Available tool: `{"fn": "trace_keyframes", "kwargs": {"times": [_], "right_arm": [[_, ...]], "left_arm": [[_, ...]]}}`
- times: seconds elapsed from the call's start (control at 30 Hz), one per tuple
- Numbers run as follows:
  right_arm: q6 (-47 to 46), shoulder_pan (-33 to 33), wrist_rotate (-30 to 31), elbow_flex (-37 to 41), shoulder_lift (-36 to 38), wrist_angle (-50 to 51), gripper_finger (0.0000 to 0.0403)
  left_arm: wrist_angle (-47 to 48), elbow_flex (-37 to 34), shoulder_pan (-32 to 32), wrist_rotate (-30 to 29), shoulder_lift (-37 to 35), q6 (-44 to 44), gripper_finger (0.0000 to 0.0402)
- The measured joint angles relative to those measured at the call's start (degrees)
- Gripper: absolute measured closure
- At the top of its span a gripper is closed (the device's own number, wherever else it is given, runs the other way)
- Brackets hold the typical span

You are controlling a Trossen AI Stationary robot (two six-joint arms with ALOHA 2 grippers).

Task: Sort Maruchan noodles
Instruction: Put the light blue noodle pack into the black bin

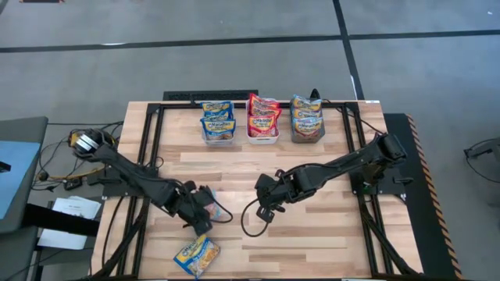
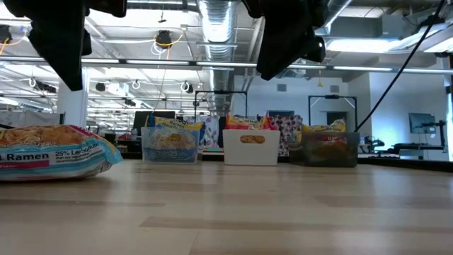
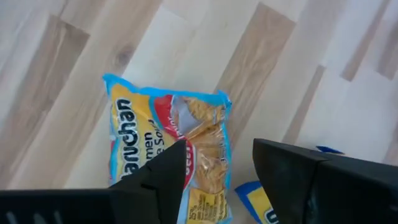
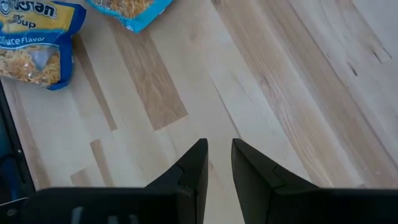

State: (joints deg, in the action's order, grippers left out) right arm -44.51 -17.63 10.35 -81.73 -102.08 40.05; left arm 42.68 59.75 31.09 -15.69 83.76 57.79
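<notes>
Two Maruchan noodle packets are out on the table. A blue-and-yellow one (image 1: 195, 255) lies flat near the front edge. A second (image 1: 219, 210) lies beside my left gripper (image 1: 205, 222). My left gripper (image 3: 219, 149) hangs open above the table, over a blue-and-yellow packet (image 3: 155, 137), with nothing between its fingers. My right gripper (image 1: 266, 208) hovers over bare wood at the table's middle. Its fingers (image 4: 219, 146) stand a little apart and hold nothing.
Three small bins stand in a row at the far edge: a clear one (image 1: 219, 136) with blue-and-yellow packets, a white one (image 1: 263, 137) with red ones, and a dark one (image 1: 307, 137) with blue-and-orange ones. A black cable (image 1: 248, 222) loops below my right gripper.
</notes>
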Motion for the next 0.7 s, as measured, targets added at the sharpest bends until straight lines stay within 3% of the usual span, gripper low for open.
{"fn": "trace_keyframes", "kwargs": {"times": [0.17, 0.7], "right_arm": [[0.0, 0.0, 0.0, 0.0, 0.0, 0.1, 0.0305], [1.1, -1.9, 0.1, 0.0, 0.0, 0.2, 0.0305]], "left_arm": [[0.1, 0.0, 0.0, -0.5, 2.7, 4.3, 0.0229], [0.3, 0.3, -1.0, -0.2, 14.2, 6.0, 0.0229]]}}
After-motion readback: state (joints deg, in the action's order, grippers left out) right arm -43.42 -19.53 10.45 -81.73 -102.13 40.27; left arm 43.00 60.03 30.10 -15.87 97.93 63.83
